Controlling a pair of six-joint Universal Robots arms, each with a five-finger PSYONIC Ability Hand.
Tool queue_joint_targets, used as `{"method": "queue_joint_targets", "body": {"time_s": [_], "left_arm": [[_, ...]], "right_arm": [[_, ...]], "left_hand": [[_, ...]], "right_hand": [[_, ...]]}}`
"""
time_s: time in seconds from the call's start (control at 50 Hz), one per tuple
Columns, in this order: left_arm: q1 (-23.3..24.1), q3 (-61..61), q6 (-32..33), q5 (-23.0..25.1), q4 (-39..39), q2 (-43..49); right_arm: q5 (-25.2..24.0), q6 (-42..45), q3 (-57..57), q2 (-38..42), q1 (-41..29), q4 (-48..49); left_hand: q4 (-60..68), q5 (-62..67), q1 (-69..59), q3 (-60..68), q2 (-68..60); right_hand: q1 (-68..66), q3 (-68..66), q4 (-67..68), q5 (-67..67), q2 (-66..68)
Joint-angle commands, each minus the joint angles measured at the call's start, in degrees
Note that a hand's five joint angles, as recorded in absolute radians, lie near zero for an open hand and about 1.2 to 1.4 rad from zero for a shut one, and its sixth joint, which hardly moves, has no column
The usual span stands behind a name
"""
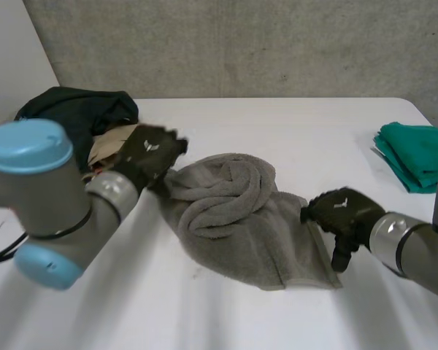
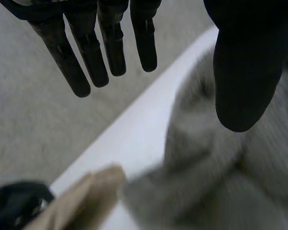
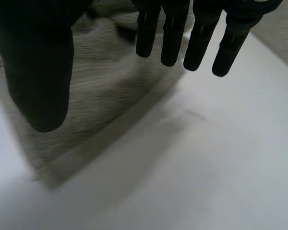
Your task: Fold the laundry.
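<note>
Roughly in the middle of the frame in the head view, the grey towel (image 1: 233,211) lies on the white table (image 1: 314,124), twisted into a thick rope-like knot along its upper part and spread flatter toward its lower right corner. The left hand (image 1: 150,157) sits at the towel's upper left end. Its wrist view shows its fingers (image 2: 89,52) straight and spread, with the thumb over the cloth, so it is open and grips nothing. The right hand (image 1: 343,211) is at the towel's right edge, and its fingers (image 3: 173,33) are likewise straight, holding nothing. A heap of dark and tan clothes (image 1: 80,120) waits at the upper left, and a folded teal cloth (image 1: 412,153) lies at the far right. The towel looks soft, thick and limp. It will likely sag and drag rather than keep a shape, and its pile should give the fingers good friction. Pinching two corners of one edge, not the bunched middle, would probably let it be shaken flat before folding.
</note>
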State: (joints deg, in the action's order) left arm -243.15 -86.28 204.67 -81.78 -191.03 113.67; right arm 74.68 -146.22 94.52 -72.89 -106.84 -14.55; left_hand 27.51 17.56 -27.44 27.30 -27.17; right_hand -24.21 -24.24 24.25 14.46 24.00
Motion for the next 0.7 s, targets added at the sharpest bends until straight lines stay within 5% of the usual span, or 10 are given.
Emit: {"method": "queue_joint_targets", "body": {"time_s": [0.02, 0.14, 0.34, 0.44, 0.48, 0.6, 0.7], "left_arm": [[-4.3, -8.7, 8.1, 1.9, -0.3, -0.4], [-4.2, -5.8, 8.0, 8.2, 0.3, 6.3], [-1.9, 2.1, 8.0, 8.6, 0.6, 14.5], [-0.7, 5.2, 7.9, 8.3, 0.7, 16.8], [-0.1, 6.3, 7.4, 8.3, 1.0, 17.1], [2.2, 8.0, 5.9, 7.2, 3.2, 16.3], [2.2, 7.9, 1.5, 1.3, 6.9, 5.9]], "right_arm": [[-3.9, 0.1, 8.3, -1.5, -0.2, 5.0], [-4.0, -0.2, 15.0, -1.0, -0.8, 14.9], [-3.7, -3.1, 16.0, 1.4, -5.0, 22.7], [-3.3, -4.5, 15.2, 3.8, -6.1, 26.1], [-3.1, -5.4, 14.5, 4.1, -6.2, 27.2], [-2.7, -7.6, 13.3, 3.5, -5.4, 27.5], [-2.3, -7.3, 11.2, -2.8, -4.8, 25.5]], "left_hand": [[2.7, 2.7, -2.8, 2.9, -3.1], [-1.3, -1.3, 1.2, -1.1, 1.0], [-3.2, -3.2, 3.1, -3.0, 2.8], [25.5, 25.5, -25.6, 25.7, -25.9], [51.2, 51.2, -51.3, 51.5, -51.6], [52.5, 52.4, -52.6, 52.7, -52.8], [52.5, 52.4, -52.6, 52.7, -52.8]], "right_hand": [[-4.9, -4.9, 4.8, 4.6, 5.1], [-4.4, -4.3, 4.3, 4.1, 4.6], [-5.2, -5.2, 5.2, 5.0, 5.4], [-22.5, -22.5, 22.4, 22.2, 22.7], [-52.5, -52.5, 52.5, 52.3, 52.7], [-55.8, -55.8, 55.8, 55.5, 56.0], [-55.8, -55.8, 55.8, 55.5, 56.0]]}}
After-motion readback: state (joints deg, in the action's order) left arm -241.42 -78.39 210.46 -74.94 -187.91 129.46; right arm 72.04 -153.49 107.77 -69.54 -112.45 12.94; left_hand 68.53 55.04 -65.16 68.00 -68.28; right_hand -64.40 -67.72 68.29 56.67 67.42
